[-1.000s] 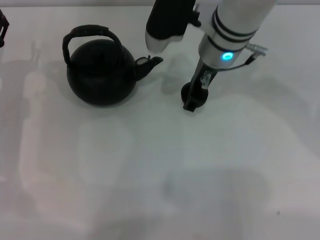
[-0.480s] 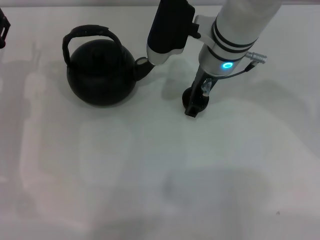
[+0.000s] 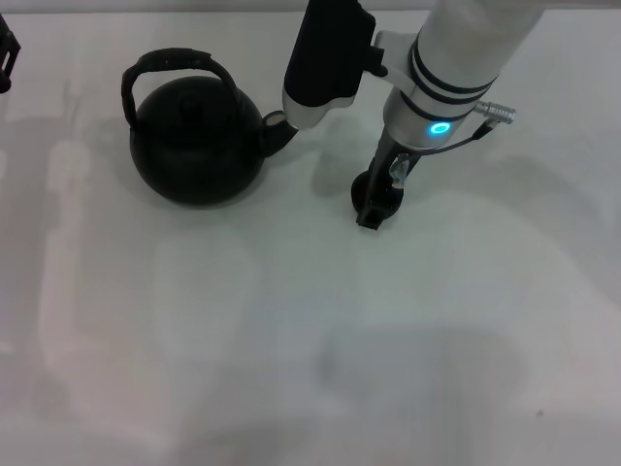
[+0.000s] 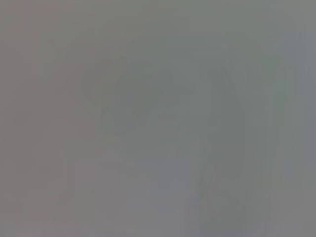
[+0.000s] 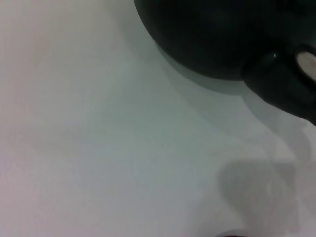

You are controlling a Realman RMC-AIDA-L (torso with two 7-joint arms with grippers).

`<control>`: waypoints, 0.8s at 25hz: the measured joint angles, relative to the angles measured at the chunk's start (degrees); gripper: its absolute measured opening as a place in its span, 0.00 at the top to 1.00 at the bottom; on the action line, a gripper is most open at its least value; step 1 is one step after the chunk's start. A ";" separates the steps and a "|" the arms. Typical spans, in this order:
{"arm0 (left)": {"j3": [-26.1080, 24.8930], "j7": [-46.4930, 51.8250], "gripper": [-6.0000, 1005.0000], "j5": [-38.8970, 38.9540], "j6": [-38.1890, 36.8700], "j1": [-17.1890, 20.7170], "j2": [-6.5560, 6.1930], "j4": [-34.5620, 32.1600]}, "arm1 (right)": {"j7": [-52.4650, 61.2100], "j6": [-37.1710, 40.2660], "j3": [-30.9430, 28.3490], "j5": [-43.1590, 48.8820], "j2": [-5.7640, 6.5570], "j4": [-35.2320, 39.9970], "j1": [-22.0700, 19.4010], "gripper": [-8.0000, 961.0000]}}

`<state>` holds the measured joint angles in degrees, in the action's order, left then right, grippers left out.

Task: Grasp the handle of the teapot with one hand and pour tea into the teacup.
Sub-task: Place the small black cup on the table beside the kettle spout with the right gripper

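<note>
The matte black teapot (image 3: 194,146) stands at the left in the head view, its arched handle (image 3: 175,66) upright over it. Its spout (image 3: 277,131) points right and is partly covered by a black-and-white part of my right arm (image 3: 325,58). The small black teacup (image 3: 361,187) sits to the right of the spout. My right gripper (image 3: 373,204) reaches straight down onto the teacup and hides most of it. The right wrist view shows the teapot's body (image 5: 207,34) and its spout (image 5: 281,89) close by. My left gripper (image 3: 5,49) is parked at the far left edge.
The white table (image 3: 291,340) stretches bare in front of the teapot and the cup. The left wrist view shows only blank grey. My right forearm (image 3: 456,58) hangs over the back right of the table.
My right arm has shifted a little to the front, and its black-and-white part now covers the spout's tip. The gripper stays at the teacup. The teapot has not moved.
</note>
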<state>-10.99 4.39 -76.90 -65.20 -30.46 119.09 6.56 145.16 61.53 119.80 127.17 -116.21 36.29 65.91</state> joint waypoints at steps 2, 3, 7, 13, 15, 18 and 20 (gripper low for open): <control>0.00 0.00 0.18 0.00 -0.01 -0.04 0.00 -0.03 | -0.03 0.00 0.00 0.00 0.00 0.14 0.02 0.22; 0.00 0.00 0.18 0.00 -0.01 -0.04 0.00 -0.05 | -0.05 -0.01 -0.01 -0.01 0.00 0.31 0.03 0.22; 0.00 0.00 0.18 0.00 -0.02 0.00 0.00 -0.12 | -0.14 -0.05 -0.40 0.11 0.01 0.82 0.00 0.18; 0.00 0.00 0.18 0.00 -0.02 0.21 0.00 -0.22 | -0.22 -1.11 -1.76 0.07 0.02 1.02 -0.52 0.12; 0.00 0.00 0.18 0.00 -0.03 0.28 0.00 -0.23 | -0.67 -1.38 -4.66 0.07 0.01 1.33 -1.55 0.12; 0.00 0.00 0.18 -0.01 -0.02 0.42 0.00 -0.23 | -3.26 -0.60 -11.82 0.04 0.12 1.53 -3.51 0.12; 0.00 0.00 0.18 0.00 -0.03 0.45 0.00 -0.23 | -5.58 0.50 -17.05 0.04 0.22 1.53 -4.92 0.12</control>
<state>-10.99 4.39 -76.91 -65.23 -30.01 119.09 6.32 139.58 62.03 102.75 127.21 -115.99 37.82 60.99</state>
